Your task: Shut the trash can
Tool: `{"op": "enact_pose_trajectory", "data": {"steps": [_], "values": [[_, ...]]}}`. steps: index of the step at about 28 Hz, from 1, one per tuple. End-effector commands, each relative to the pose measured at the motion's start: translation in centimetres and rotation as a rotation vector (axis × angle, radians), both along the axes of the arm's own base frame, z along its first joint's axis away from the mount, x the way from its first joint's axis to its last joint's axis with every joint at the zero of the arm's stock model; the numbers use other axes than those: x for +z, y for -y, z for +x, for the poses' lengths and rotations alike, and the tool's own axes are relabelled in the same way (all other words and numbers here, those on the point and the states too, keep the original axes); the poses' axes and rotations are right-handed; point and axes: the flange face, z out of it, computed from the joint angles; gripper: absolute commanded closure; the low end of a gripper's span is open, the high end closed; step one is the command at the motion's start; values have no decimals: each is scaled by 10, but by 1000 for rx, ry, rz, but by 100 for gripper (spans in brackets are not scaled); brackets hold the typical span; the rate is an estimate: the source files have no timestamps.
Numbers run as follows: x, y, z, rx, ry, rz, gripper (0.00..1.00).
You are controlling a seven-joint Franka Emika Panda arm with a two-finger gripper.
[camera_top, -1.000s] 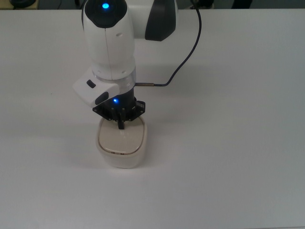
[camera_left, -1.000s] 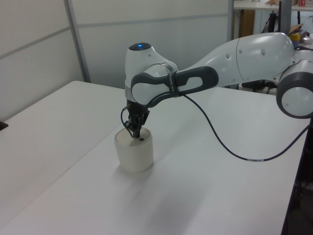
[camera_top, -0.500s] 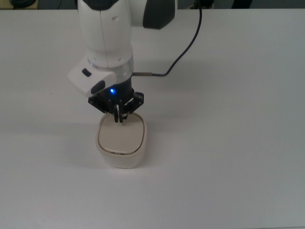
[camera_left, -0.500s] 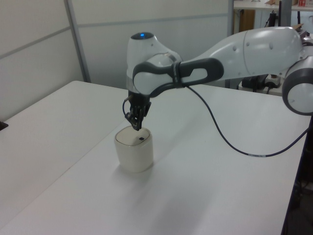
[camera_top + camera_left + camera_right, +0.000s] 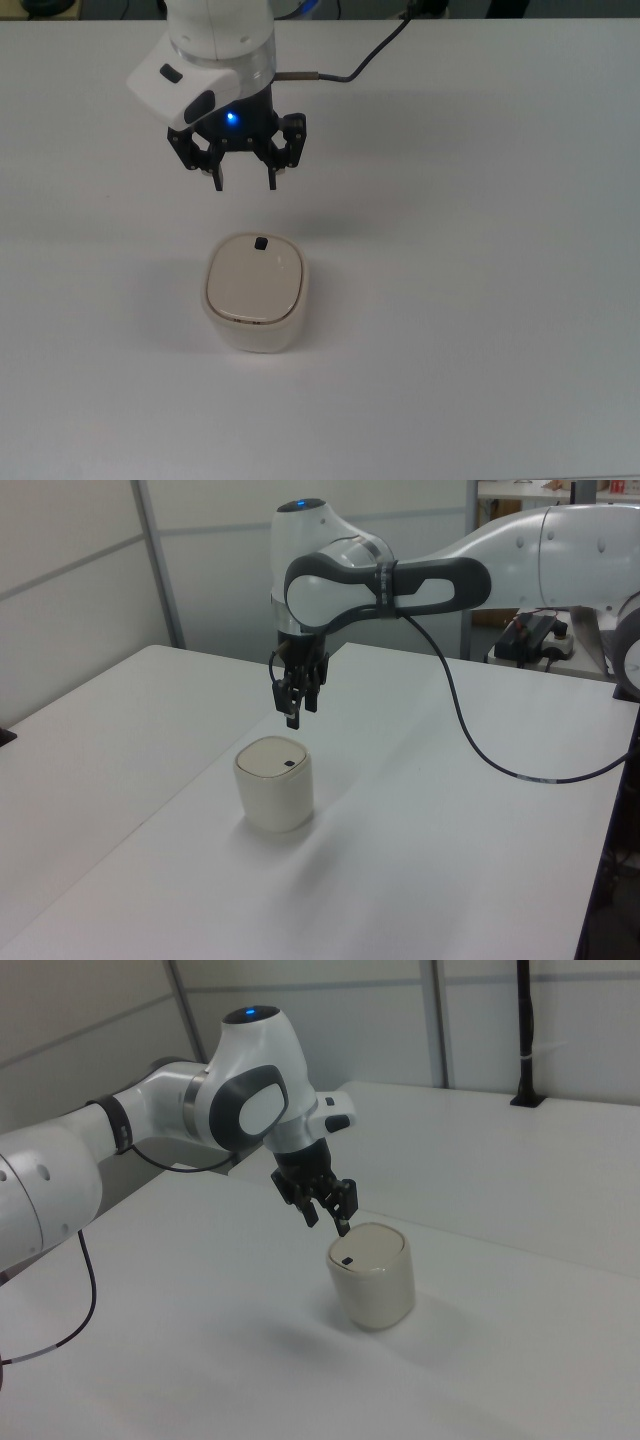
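The trash can stands on the white bench, its beige lid lying flat and seemingly closed. The gripper hangs above it, empty with fingers spread; best it lifts straight clear without brushing the lid's black tab

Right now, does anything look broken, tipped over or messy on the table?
Nothing stands out. The trash can stands upright on the white table with its beige lid lying flat. The pincer hangs open above it, touching nothing. No spills show.
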Motion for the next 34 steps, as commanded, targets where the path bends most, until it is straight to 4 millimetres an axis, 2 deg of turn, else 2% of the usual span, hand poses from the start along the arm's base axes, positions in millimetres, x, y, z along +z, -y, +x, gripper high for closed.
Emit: {"op": "enact_pose_trajectory", "data": {"steps": [1,3,8,34], "values": [[1,4,-7,20,-18,-15,0],[-8,3,-5,25,-34,-17,0],[-17,4,-4,49,-46,-27,0],[-20,4,-4,49,-54,-28,0]]}}
